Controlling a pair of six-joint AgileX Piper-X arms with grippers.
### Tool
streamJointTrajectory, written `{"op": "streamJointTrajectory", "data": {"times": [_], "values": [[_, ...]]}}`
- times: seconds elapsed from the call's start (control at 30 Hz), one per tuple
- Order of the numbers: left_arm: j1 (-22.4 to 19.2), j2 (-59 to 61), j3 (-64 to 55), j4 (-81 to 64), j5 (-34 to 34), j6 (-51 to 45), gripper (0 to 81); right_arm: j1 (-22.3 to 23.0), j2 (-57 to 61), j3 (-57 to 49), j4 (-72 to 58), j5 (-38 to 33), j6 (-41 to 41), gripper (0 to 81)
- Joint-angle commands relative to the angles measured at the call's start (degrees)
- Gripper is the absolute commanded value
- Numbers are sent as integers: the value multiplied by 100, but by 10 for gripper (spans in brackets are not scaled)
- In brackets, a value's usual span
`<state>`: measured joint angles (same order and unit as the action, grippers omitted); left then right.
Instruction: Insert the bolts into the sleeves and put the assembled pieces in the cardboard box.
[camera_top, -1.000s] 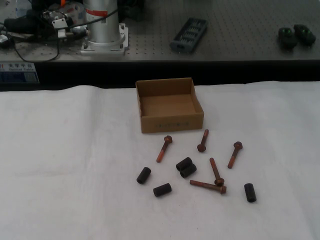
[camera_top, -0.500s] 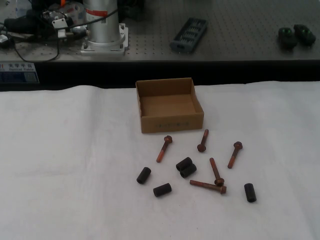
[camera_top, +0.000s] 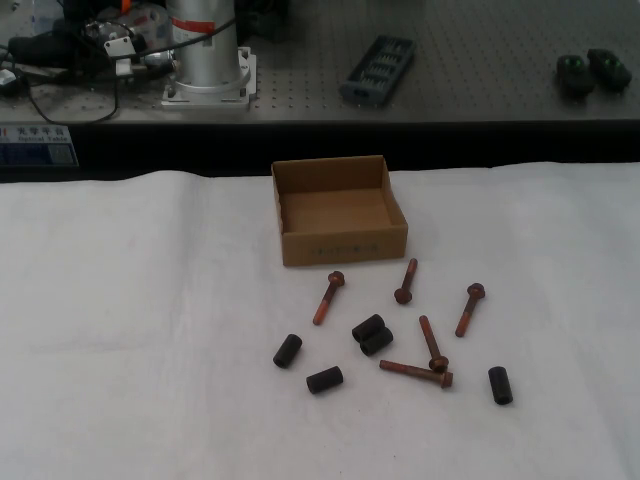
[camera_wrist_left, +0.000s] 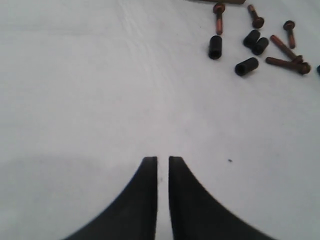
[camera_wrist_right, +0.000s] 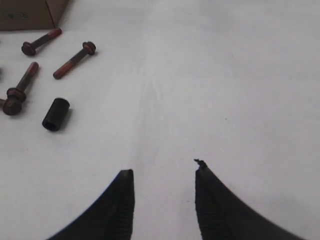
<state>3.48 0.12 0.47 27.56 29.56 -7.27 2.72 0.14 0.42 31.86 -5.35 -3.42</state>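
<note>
Nothing assembled yet: my left gripper (camera_wrist_left: 163, 159) pinched empty, my right gripper (camera_wrist_right: 164, 170) spread empty, bolts (camera_top: 328, 297) and sleeves (camera_top: 288, 350) loose near the cardboard box (camera_top: 345, 247)'s front wall; next, I judge, grasp one sleeve.

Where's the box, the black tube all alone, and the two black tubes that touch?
cardboard box (camera_top: 345, 245): high view, on its front wall.
lone black sleeve (camera_top: 500, 385): high view, middle of its side.
touching pair of sleeves (camera_top: 372, 335): high view, where the two meet.
</note>
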Motion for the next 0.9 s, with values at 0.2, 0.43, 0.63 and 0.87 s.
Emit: {"op": "streamJointTrajectory", "data": {"times": [0.2, 0.43, 0.63, 0.87], "values": [[9, -12, -47, -631, 317, -3322, 65, 8, -14, -42, -1560, -82, 1452, 304], [9, -12, -47, -671, 318, -3707, 65, 8, -14, -42, -1556, -82, 2701, 304], [9, -12, -47, -671, 327, -3962, 65, 8, -14, -42, -1556, -82, 2698, 304], [9, -12, -47, -674, 340, -3973, 65, 8, -14, -42, -1441, -108, 3644, 304]]}}
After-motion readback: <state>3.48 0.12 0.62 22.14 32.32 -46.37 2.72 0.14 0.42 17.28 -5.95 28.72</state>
